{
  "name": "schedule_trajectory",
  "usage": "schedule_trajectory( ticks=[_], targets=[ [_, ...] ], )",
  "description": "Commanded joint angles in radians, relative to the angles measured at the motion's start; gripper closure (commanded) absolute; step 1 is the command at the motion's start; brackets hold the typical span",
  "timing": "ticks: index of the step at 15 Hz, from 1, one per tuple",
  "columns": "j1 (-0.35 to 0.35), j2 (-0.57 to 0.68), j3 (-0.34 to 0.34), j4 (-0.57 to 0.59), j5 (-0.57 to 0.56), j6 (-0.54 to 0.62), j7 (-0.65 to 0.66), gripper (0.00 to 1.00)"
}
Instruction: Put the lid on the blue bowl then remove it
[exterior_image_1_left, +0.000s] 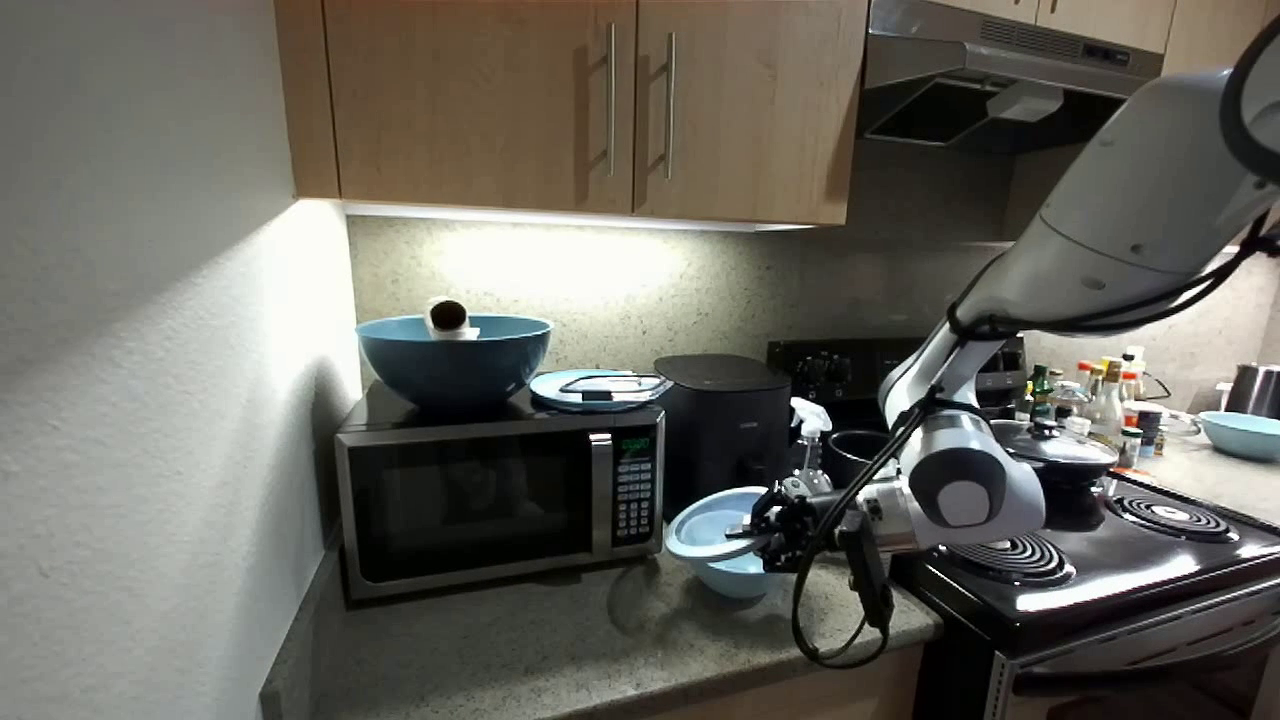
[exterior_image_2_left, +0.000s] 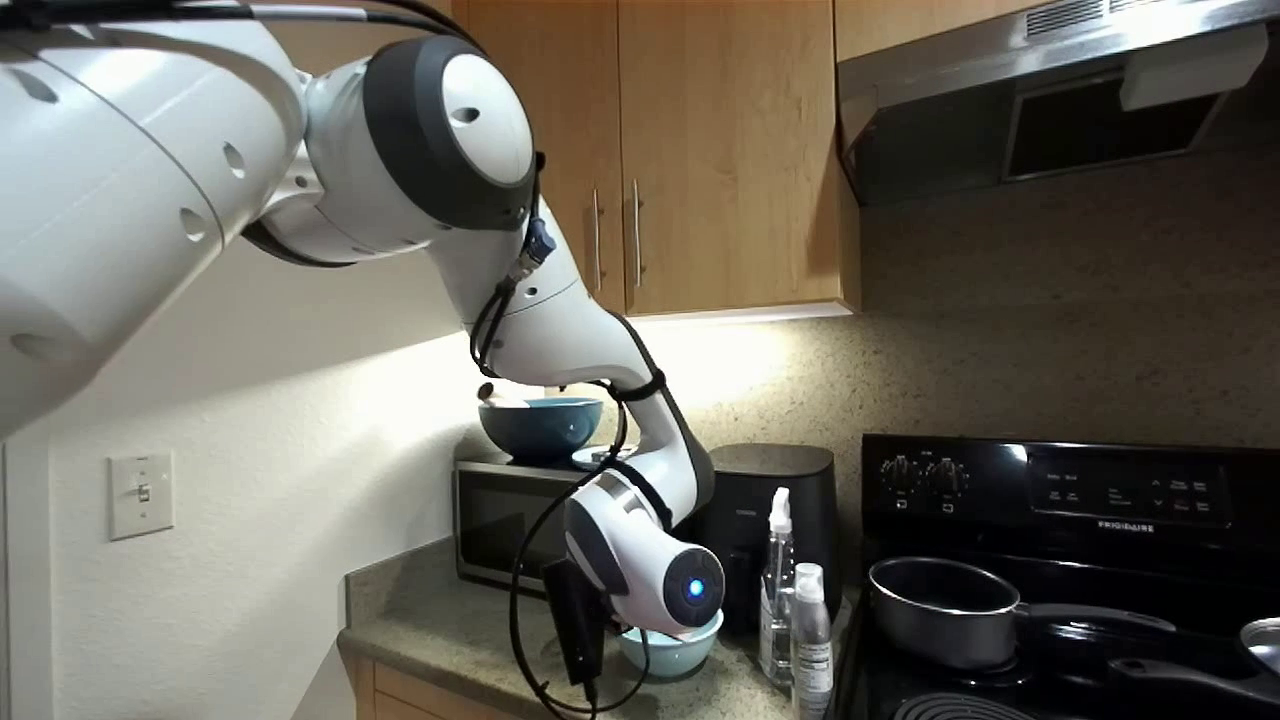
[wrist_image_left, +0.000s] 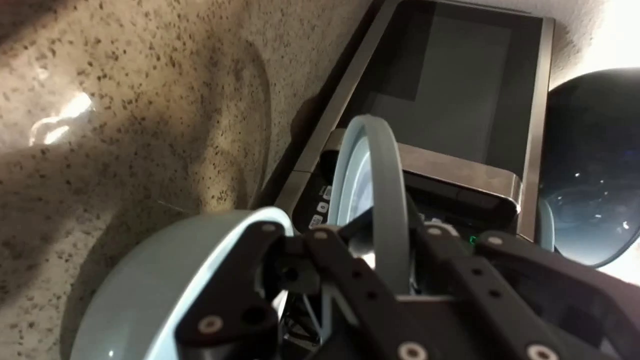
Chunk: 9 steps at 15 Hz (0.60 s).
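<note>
Gripper (exterior_image_1_left: 752, 528) is pinching the lid (exterior_image_1_left: 705, 522) by its edge, jaws narrow on it. Lid is hanging tilted above the blue bowl (exterior_image_1_left: 738, 578); can't tell whether the two are touching. Blue bowl is sitting upright on the countertop (exterior_image_1_left: 480, 650), near the microwave (exterior_image_1_left: 470, 505). Larger teal bowl (exterior_image_1_left: 455, 368) is resting on top of the microwave, a round plate (exterior_image_1_left: 548, 388) lying beside it. In an exterior view the arm (exterior_image_2_left: 635, 572) is hiding the lid, and a spray bottle (exterior_image_2_left: 778, 600) is standing near the blue bowl. Saucepan (exterior_image_2_left: 950, 635) is sitting on the stove (exterior_image_1_left: 1090, 558).
</note>
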Motion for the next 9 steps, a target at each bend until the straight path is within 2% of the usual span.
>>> schedule_trajectory(
  ticks=[1, 3, 6, 9],
  targets=[
    [-0.041, 0.073, 0.016, 0.070, 0.065, -0.081, 0.036, 0.99],
    [-0.056, 0.106, 0.010, 0.106, 0.148, -0.136, -0.052, 0.99],
    [-0.066, 0.133, 0.000, 0.141, 0.202, -0.170, -0.059, 0.99],
    [-0.067, 0.138, -0.003, 0.144, 0.238, -0.155, -0.040, 0.99]
  ],
)
